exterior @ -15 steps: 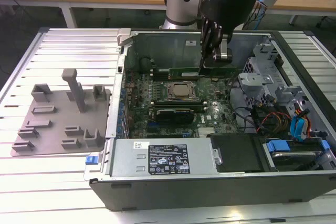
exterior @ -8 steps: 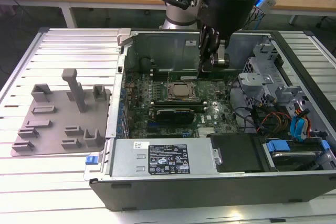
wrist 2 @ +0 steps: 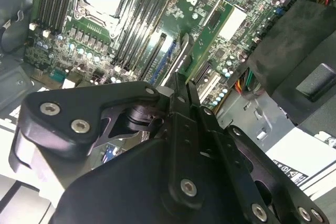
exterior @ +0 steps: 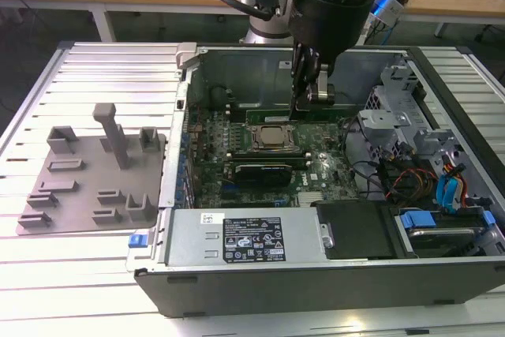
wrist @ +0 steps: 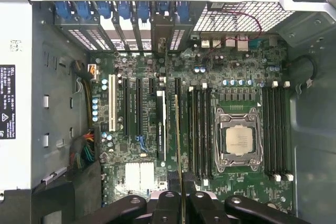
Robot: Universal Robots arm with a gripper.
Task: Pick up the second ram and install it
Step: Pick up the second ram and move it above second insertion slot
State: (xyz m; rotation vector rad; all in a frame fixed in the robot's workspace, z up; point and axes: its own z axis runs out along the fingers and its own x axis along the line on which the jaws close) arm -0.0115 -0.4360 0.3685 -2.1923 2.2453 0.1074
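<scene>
— How far along is the task judged to be?
— The pick-up is judged done: the second ram point(wrist: 178, 129) is held clear of the board, seen edge-on in the first wrist view. Seating is judged not yet done; no slot is seen to be entered.
— And the gripper point(wrist: 179, 198)?
— It is closed on the ram, its fingers drawn in to a sliver with the stick clamped between them.
— What is found beyond it?
— The stick is lined up along the memory slots point(wrist: 201, 129) and appears between them and a black card point(wrist: 160, 124). The processor point(wrist: 239, 140) is set just past the slots. Farthest off, in the exterior view, a grey tray point(exterior: 87, 179) is seen on the table point(exterior: 79, 274) beside the open case point(exterior: 237, 290)
</scene>
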